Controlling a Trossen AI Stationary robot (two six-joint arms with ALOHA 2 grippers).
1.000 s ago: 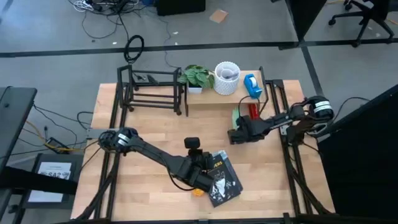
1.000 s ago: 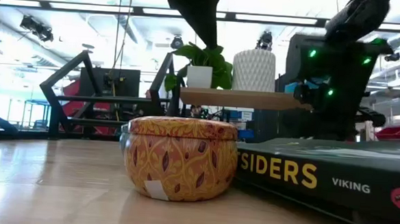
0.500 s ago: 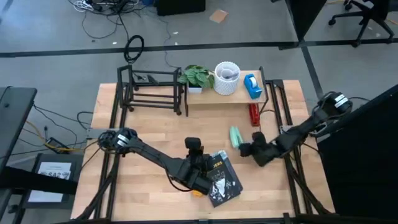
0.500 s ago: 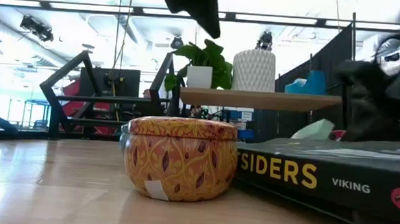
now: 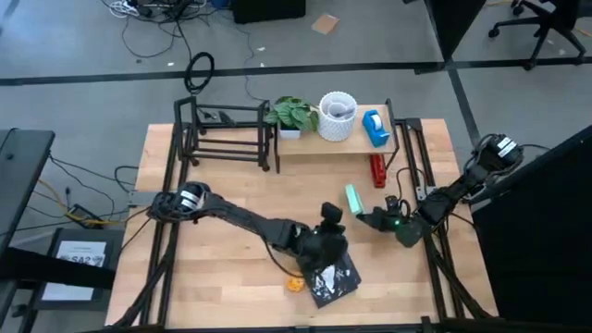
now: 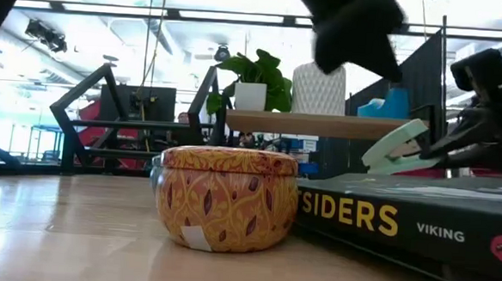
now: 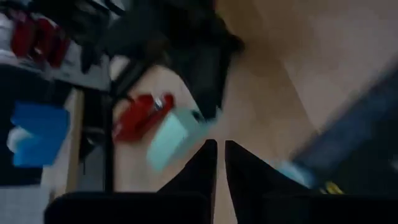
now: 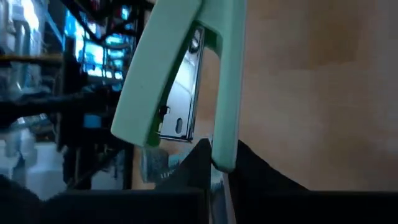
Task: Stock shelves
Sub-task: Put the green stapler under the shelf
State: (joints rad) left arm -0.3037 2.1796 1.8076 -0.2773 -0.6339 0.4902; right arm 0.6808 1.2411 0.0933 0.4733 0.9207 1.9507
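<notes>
The shelves are a low stand with a wooden plank top (image 5: pixel 310 148) and a black rod rack (image 5: pixel 227 134), both at the table's far side. The plank carries a plant (image 5: pixel 293 114), a white vase (image 5: pixel 338 115) and a blue tape dispenser (image 5: pixel 375 128). My right gripper (image 5: pixel 375 219) is shut on a mint-green stapler (image 5: pixel 352 199) right of centre. A red stapler (image 5: pixel 377 169) lies just beyond it. My left gripper (image 5: pixel 333 229) hovers shut above a dark book (image 5: pixel 331 273), holding nothing. My right gripper pinches the end of the green stapler's base strip (image 8: pixel 225 149) between its two fingers. The fingers come roughly level from the table's right side, along the stapler. The stapler (image 6: pixel 395 148) sits tilted; the book hides whether its lower end touches the table.
A patterned orange tin (image 5: pixel 294 285) stands at the book's near left corner. Black frame rails (image 5: pixel 427 231) run along the table's left and right sides. Bare wood lies at the left and centre of the table.
My right gripper has drawn back from the stand toward the near right, sinking lower. The green stapler has gone from beside the red one toward the near edge and now sits tilted. My left gripper has swung toward the table's right edge, over the book.
</notes>
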